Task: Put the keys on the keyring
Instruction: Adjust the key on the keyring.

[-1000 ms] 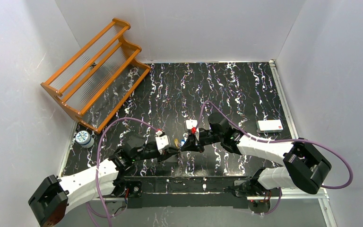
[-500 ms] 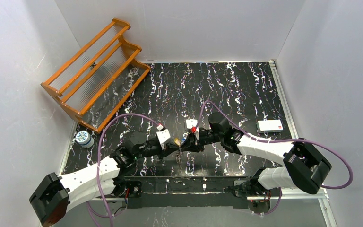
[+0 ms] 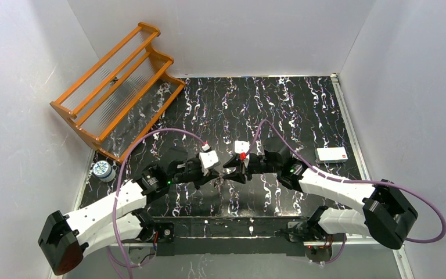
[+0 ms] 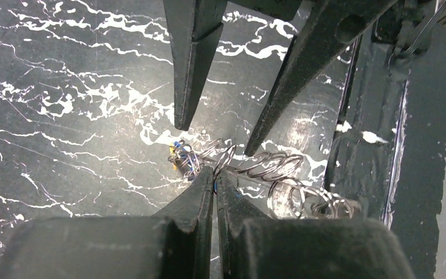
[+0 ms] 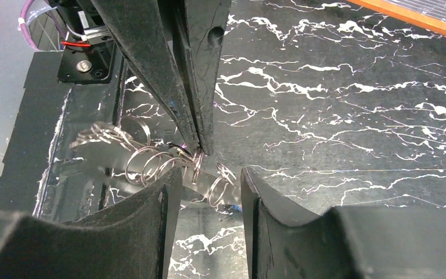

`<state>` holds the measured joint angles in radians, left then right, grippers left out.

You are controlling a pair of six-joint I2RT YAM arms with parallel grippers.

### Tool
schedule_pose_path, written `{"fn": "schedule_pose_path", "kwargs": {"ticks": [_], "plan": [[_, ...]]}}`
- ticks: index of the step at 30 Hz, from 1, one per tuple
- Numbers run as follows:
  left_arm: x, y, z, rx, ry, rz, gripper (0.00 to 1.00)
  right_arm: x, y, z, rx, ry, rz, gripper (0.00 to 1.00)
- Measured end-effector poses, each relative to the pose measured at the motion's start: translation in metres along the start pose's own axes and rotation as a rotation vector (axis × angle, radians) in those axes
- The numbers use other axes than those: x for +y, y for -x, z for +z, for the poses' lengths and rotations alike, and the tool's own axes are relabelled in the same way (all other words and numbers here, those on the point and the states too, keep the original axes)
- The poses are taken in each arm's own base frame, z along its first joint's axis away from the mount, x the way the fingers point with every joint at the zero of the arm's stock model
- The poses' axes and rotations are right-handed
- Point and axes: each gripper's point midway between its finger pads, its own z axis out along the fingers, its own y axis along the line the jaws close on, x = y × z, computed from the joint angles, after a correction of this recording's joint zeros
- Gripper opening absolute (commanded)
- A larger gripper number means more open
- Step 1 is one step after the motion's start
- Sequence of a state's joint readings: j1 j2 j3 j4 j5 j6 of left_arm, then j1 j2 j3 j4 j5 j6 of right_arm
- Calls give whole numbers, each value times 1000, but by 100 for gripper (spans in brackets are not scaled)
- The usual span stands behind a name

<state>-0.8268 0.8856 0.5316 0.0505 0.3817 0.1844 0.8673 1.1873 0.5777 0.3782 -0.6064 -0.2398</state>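
The two grippers meet tip to tip in the air above the black marbled mat (image 3: 279, 110), just short of the black base plate (image 3: 226, 224) that runs along the near edge. The left gripper (image 4: 215, 177) has its fingers pressed together, pinching one wire loop of the keyring (image 4: 273, 165). The keyring is a bunch of silver split rings hanging over the mat from those tips towards the base plate. The right gripper (image 5: 209, 171) is spread wide, its two fingers standing on either side of the pinched loop and apart from it.

The keys (image 4: 180, 158) show only as a tiny blue and yellow knot at the end of the rings farthest from the base plate, near one right fingertip.

A broad stretch of mat lies beyond the arms, running to the back wall. White walls close in on the left, right and rear. An orange wooden rack (image 3: 116, 87) leans in the far left corner, well apart from the grippers. A small round tin (image 3: 103, 170) sits at the mat's left edge, beside the left arm. A white card (image 3: 331, 154) lies near the right edge.

In the right wrist view part of the keyring blurs into a pale smear, and the left fingers hide where the loops join. How many keys there are cannot be made out. The red mark on the card and the pattern on the tin's lid are too small to read.
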Motion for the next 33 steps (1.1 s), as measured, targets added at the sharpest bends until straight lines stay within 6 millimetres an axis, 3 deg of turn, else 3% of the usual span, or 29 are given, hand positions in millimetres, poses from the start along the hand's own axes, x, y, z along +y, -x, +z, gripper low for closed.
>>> {"fn": "schedule_pose_path", "kwargs": {"ticks": [3,6,9,15,20,28,33], "plan": [[1,-3,-1,63,-12,25,0,-1,2,0,-5,-6,-5,47],[3,-6,-2,109,-19,50,0,-2,3,0,-11,-7,-10,34],[4,-13,-2,149,-26,65,0,-2,4,0,-15,-9,-16,31],[4,-27,0,203,-37,67,0,-3,7,1,-26,-11,-21,34],[4,-29,4,191,-33,52,0,-3,1,4,-27,-8,-6,45],[4,-31,9,175,-31,21,0,7,-25,5,11,16,65,44],[4,-28,12,161,-33,15,0,8,-26,7,6,28,74,45]]}}
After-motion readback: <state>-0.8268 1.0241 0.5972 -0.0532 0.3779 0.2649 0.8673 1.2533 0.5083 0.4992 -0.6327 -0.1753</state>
